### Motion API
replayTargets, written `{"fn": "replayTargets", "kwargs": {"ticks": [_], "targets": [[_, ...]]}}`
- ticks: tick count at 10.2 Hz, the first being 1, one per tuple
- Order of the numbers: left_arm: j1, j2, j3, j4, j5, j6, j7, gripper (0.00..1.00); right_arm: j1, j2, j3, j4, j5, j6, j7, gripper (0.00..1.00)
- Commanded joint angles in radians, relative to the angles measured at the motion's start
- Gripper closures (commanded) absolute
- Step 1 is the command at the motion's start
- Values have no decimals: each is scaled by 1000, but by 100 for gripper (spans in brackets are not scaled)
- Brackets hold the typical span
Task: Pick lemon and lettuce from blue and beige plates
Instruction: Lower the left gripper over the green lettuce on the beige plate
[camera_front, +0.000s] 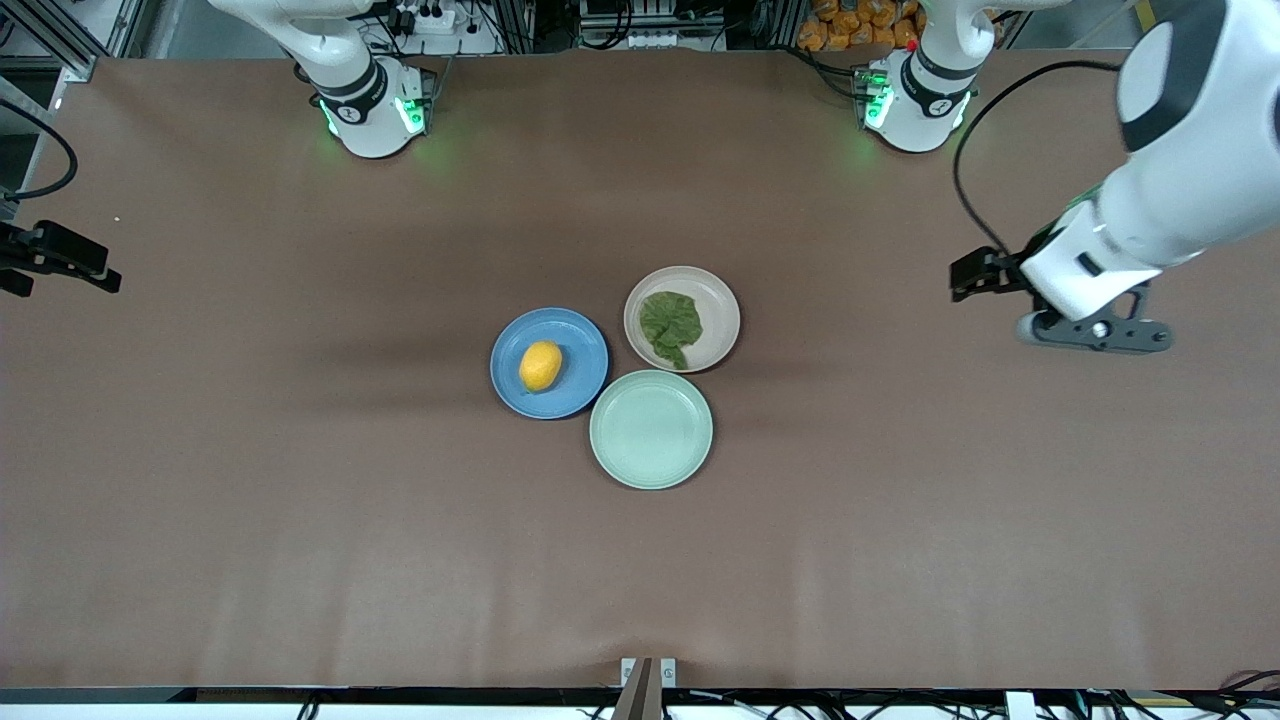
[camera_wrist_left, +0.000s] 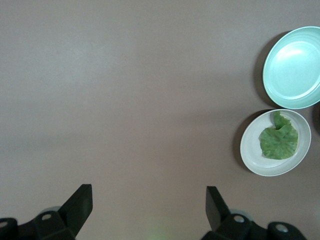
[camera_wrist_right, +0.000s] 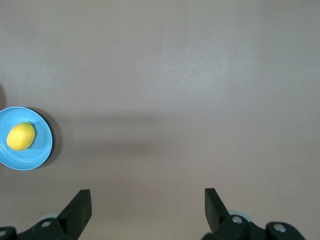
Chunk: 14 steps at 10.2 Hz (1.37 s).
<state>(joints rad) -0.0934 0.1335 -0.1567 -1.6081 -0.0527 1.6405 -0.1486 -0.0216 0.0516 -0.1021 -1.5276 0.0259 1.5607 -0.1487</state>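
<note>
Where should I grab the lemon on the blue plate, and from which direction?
Come straight down from above with the right tool, now open over bare table. The lemon lies on its side in the blue plate, so close across its narrower middle, not end to end. The plate's low rim probably hinders a sideways approach.

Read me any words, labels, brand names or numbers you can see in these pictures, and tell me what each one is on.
None can be read.
The blue plate, beige plate, mint-green plate, lemon and lettuce carry no text.
Small dark marks on the two arm bases are too small to read.
The brown table carries no writing.
</note>
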Motion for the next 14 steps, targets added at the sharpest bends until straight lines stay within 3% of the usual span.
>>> {"fn": "replayTargets", "kwargs": {"ticks": [1, 6, 14], "targets": [[-6, 6, -36, -35, -19, 50, -75, 0, -20, 10, 12, 21, 19, -14, -8, 0], [-14, 86, -115, -36, -18, 133, -176, 0, -29, 10, 12, 21, 20, -14, -9, 0], [-242, 230, -115, -33, 37, 291, -509, 0, -31, 10, 12, 21, 20, -14, -9, 0]]}}
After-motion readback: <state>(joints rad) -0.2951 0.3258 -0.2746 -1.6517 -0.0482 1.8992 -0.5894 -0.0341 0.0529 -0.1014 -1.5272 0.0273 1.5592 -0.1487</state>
